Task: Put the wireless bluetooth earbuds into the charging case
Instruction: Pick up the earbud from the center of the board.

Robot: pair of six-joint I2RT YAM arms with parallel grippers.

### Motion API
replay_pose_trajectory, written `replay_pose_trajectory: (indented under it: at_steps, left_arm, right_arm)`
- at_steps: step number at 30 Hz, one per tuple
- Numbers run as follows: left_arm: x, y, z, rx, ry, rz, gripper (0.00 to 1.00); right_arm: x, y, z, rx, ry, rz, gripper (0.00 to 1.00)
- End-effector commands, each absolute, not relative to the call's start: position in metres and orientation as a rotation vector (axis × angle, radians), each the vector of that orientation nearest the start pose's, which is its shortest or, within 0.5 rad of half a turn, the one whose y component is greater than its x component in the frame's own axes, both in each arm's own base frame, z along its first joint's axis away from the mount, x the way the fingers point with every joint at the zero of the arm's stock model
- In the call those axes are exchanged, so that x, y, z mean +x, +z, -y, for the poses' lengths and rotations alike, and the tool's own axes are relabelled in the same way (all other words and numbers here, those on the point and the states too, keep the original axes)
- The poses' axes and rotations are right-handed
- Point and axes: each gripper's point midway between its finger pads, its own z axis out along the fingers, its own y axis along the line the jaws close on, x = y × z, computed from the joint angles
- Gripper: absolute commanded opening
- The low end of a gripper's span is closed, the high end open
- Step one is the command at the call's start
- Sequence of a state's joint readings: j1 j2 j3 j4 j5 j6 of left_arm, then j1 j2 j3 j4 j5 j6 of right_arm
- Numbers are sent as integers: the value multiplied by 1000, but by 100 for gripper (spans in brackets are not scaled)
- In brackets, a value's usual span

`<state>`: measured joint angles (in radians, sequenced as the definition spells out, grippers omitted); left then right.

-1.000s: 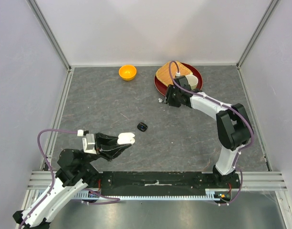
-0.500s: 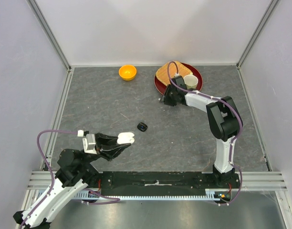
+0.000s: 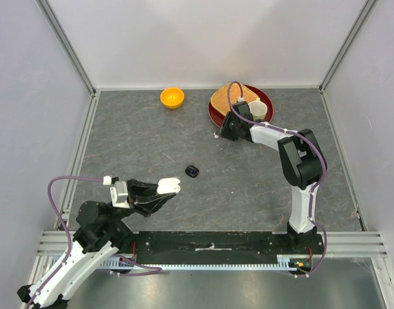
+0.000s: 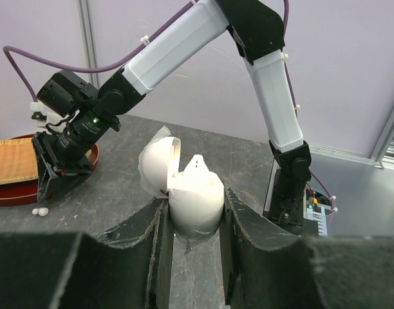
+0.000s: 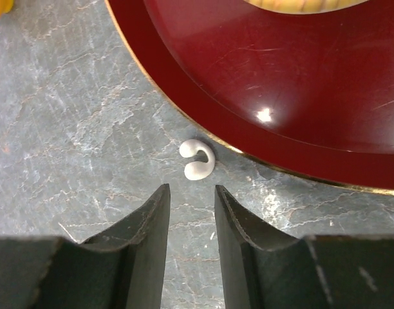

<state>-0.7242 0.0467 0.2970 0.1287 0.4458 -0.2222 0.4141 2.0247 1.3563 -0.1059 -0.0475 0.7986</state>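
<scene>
A white charging case (image 4: 194,196) with its lid hinged open stands upright between the fingers of my left gripper (image 4: 192,201), which is shut on it; from above, the case (image 3: 169,187) hangs near the front left of the table. One white C-shaped earbud lies on the grey tabletop, just off the red plate's rim. My right gripper (image 5: 190,190) points down at it, jaws open, tips just short of the bud and nothing between them. From above, the right gripper (image 3: 223,133) sits beside the white earbud (image 3: 215,135).
A red plate (image 3: 213,114) at the back carries a woven mat (image 3: 230,98) and a white cup (image 3: 257,110). An orange bowl (image 3: 172,97) stands to its left. A small black oval item (image 3: 192,170) lies mid-table.
The right gripper moved slightly left and back toward the white earbud and its jaws narrowed. The left gripper and the case stayed put.
</scene>
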Motion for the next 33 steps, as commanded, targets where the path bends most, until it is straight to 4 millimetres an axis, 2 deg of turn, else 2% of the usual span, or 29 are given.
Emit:
replay_pose_trajectory:
  at_steps: [1,22,33]
  left_arm:
    - [97,312,192,701,-1038,-1027,2]
    - [97,308,190,702,-1021,-1038,2]
    - [98,306,190,695,-1020,-1046,2]
  right_arm:
    - [478,57,-244,476,646,-2350,40]
    - [482,39,-241,497,634,-2369,32]
    - [475,29,-242,489,638,-2400,30]
